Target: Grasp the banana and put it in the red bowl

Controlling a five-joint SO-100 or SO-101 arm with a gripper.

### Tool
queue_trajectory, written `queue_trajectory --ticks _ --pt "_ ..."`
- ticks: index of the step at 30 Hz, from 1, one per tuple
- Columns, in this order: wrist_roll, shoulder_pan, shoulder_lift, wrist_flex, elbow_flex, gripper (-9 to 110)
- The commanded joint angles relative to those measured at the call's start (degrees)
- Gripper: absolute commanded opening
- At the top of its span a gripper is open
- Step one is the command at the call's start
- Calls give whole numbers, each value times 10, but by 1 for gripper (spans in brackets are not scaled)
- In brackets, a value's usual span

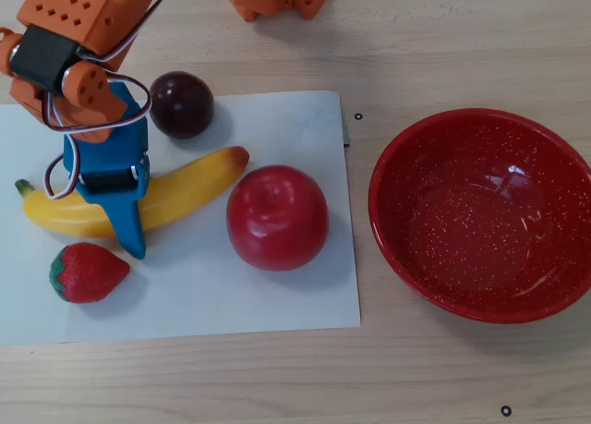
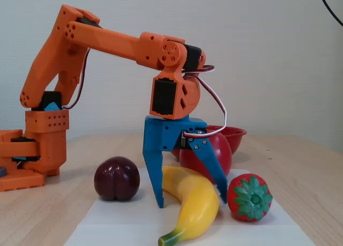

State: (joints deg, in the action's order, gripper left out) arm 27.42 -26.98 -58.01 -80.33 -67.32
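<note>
The blue gripper [image 2: 188,198] points down over the long yellow plastic banana [image 1: 175,191], with one finger on each side of it. The fingers look closed onto the banana's sides, pinching it. The banana [image 2: 194,203] lies on a white sheet of paper [image 1: 277,295] on the wooden counter [image 1: 416,64]. A small red toy strawberry [image 1: 85,272] sits just beside the gripper's near finger. A dark purple round plum [image 2: 117,178] is behind the banana. A shiny red apple [image 1: 277,217] is by the banana's orange end. The big red speckled bowl [image 1: 482,215] sits well apart from the banana, off the paper.
</note>
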Motion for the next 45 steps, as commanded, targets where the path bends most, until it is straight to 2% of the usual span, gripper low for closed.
queue_trajectory --ticks 1,8,28,45 --pt "12 -8 -34 -1 9 31" --pt "20 -11 -40 -18 24 0" --pt "-62 4 -123 -221 250 0" --pt "-101 93 -344 -267 195 0"
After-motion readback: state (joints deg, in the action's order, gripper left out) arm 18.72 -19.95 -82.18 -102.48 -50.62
